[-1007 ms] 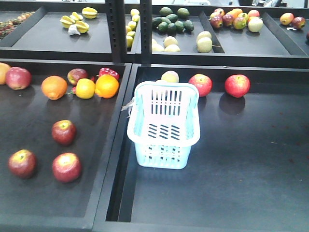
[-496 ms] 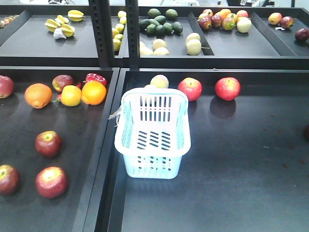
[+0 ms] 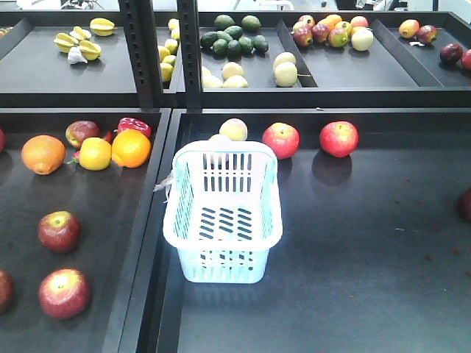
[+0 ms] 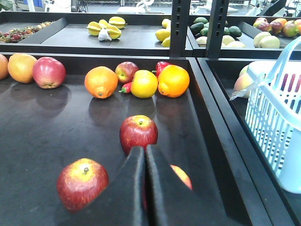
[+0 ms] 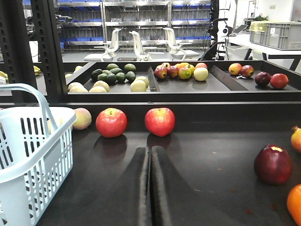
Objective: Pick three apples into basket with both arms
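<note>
Across the front view, the basket stood at the left edge of the right-hand tray, a matt black surface. The three apples lay apart in the left-hand tray, one cut off by the frame edge. At the left wrist, the left gripper had its jaws pressed together on nothing, an apple just beyond its tips. At the right wrist, the right gripper was likewise closed and empty, with the basket to its left. Racks of blue bins and white chairs stood beyond.
</note>
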Tool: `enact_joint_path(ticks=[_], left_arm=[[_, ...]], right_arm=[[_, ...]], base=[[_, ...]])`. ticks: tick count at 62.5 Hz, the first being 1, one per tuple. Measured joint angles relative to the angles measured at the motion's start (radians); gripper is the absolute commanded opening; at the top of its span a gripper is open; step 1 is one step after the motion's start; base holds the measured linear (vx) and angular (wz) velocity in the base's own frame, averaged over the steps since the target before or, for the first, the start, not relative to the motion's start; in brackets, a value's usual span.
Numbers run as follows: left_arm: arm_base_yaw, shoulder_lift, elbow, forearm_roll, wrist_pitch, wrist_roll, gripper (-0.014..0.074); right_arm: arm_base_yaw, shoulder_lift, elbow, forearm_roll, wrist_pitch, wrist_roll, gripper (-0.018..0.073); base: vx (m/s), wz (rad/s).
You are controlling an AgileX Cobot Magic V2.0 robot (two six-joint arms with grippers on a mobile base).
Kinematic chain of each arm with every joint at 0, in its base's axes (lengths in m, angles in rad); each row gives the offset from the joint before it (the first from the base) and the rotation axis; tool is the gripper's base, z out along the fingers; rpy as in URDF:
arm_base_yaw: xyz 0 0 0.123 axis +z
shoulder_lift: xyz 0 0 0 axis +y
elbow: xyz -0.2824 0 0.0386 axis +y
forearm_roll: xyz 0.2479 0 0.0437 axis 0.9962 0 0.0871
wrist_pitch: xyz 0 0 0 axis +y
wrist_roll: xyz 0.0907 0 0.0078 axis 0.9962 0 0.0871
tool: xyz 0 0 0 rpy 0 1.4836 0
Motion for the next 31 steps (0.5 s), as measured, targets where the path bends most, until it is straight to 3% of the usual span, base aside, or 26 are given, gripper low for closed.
enact_joint_path(ticks=[31], left_arm=[[0.000,0.000,0.000,0.000,0.000,0.000,-0.0006]], right_arm=[[0.000,0.000,0.000,0.000,0.000,0.000,-0.0001]], base=[[0.02,-0.01]])
